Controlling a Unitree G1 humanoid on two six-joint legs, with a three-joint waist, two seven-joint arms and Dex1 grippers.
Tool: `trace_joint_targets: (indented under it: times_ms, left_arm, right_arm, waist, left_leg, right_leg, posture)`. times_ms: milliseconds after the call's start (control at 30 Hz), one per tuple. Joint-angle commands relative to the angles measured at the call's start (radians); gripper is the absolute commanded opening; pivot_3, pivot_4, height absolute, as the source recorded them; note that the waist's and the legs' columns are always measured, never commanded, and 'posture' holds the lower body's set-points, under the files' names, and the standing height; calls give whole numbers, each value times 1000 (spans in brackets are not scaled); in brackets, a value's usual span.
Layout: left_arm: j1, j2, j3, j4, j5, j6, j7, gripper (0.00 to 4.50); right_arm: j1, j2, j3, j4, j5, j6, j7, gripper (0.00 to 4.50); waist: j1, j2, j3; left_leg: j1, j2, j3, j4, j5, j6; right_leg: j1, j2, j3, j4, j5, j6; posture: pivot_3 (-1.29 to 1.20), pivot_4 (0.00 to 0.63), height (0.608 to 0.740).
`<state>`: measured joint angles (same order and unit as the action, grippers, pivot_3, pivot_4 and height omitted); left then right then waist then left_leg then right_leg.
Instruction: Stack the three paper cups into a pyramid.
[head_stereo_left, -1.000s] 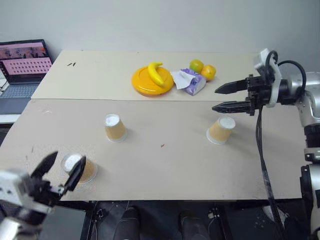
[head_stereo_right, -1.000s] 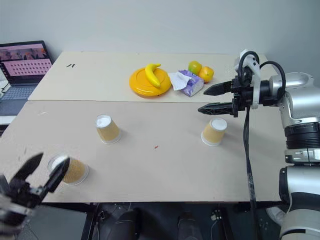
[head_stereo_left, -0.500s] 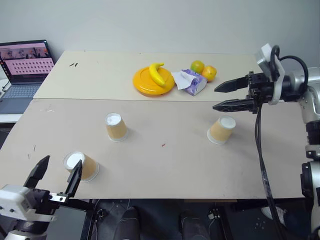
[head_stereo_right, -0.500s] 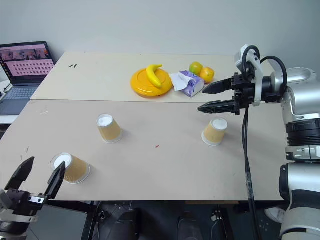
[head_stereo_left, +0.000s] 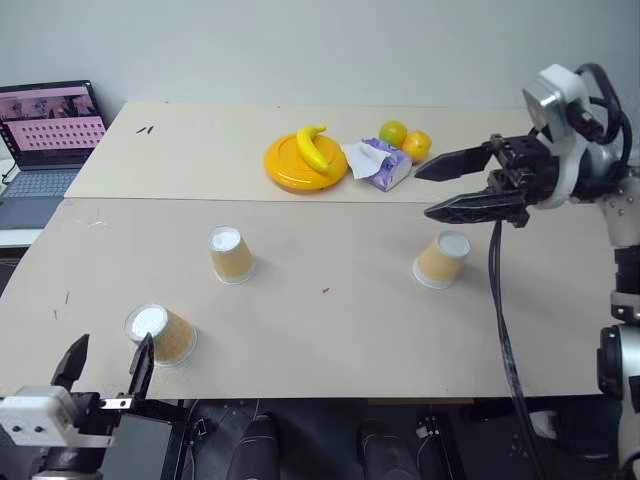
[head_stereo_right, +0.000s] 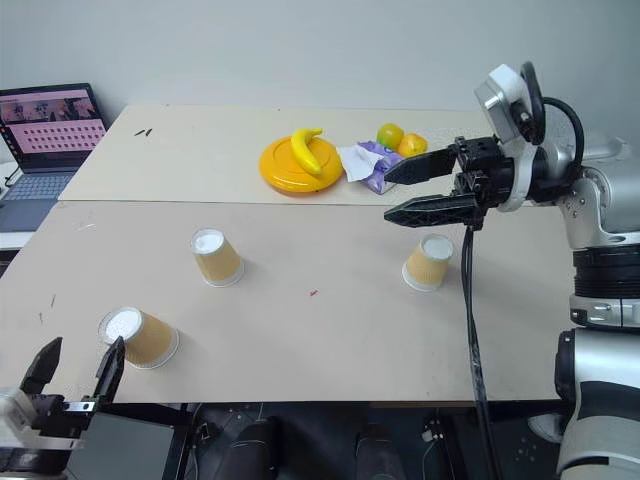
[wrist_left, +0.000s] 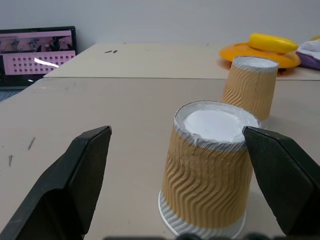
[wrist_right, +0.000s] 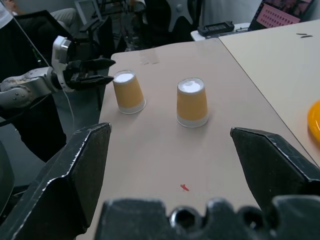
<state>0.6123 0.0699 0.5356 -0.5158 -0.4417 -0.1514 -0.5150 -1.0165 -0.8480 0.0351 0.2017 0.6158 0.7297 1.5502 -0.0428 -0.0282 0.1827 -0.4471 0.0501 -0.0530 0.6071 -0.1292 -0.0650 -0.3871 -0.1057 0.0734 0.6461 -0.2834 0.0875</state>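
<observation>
While all three cups sit upside down and well apart on the table (head_stereo_left: 330, 330), nothing of the pyramid is built, so the step in hand, as I judge it, is a first pickup. My left gripper (head_stereo_left: 105, 362) hangs at the near table edge with both fingers spread wide and empty, just short of the near-left cup (head_stereo_left: 161, 333); in my left wrist view that cup (wrist_left: 210, 167) stands between my fingers, with the middle cup (wrist_left: 250, 85) further behind it. To do this well I should come in level, centre the ribbed wall between my pads, and close gently at mid-height so the paper does not crush or tip. My right gripper (head_stereo_left: 450, 187) is also wide open and empty, hovering above and beyond the right cup (head_stereo_left: 441, 258), not touching it. Compared with a second ago, my left gripper has dropped lower and back toward the table edge, off the cup, and my right gripper has risen and drifted toward the plate (head_stereo_left: 290, 165).
</observation>
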Motion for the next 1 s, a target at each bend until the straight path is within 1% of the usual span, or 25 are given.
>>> trace_joint_targets:
  times_ms: [33,133,267,367,533,667,767,900,1000]
  left_arm:
    - [-6,10,-20,34,20,-50,4,4500]
    - [-8,20,-59,39,37,-71,-12,4500]
    - [-14,43,-78,40,28,-86,-14,4500]
    - [-19,66,-80,34,17,-87,-9,4500]
    - [-9,93,-74,23,-5,-87,-10,4500]
    - [-36,121,-55,13,-19,-75,11,4500]
    - [-27,125,-59,-8,-25,-66,21,4500]
    - [22,112,-76,-68,-31,-58,39,4500]
    - [37,99,-94,-65,-23,-60,50,4500]
  right_arm:
    - [-21,8,-8,-58,35,17,32,4479]
    - [-24,18,-13,-114,56,53,-1,4479]
    - [-35,18,-16,-123,56,69,-19,4479]
    - [-40,12,-14,-96,38,54,-8,4479]
    - [-32,-7,-18,-44,16,16,25,4479]
    - [-5,-23,-20,-7,-2,-26,48,4479]
    - [4,-27,-19,-2,-4,-38,51,4479]
    - [20,-36,-22,-8,-2,-46,52,4479]
    - [30,-38,-23,-15,2,-48,49,4479]
  waist:
    - [0,0,0]
    - [3,0,0]
    - [7,0,0]
    - [6,0,0]
    - [4,0,0]
    - [6,0,0]
    - [4,0,0]
    - [-1,0,0]
    - [0,0,0]
  left_leg:
    - [0,0,0,0,0,0]
    - [0,0,0,0,0,0]
    - [0,0,0,0,0,0]
    - [0,0,0,0,0,0]
    - [0,0,0,0,0,0]
    - [0,0,0,-1,0,0]
    - [0,0,0,0,0,0]
    - [0,0,0,-1,0,0]
    - [0,0,0,-1,0,0]
  right_leg:
    - [0,0,0,0,0,0]
    - [0,0,0,0,1,2]
    - [0,0,0,0,1,2]
    - [0,0,0,0,-1,-1]
    - [0,0,0,0,-1,-1]
    - [0,0,0,0,0,0]
    - [0,0,0,0,0,0]
    - [0,0,0,0,1,2]
    - [-1,0,0,0,1,2]
  posture:
    - [0,150,732]
    - [0,150,732]
    - [0,150,732]
    - [0,150,732]
    - [0,150,732]
    - [0,150,732]
    - [0,150,732]
    - [0,150,732]
    - [0,150,732]
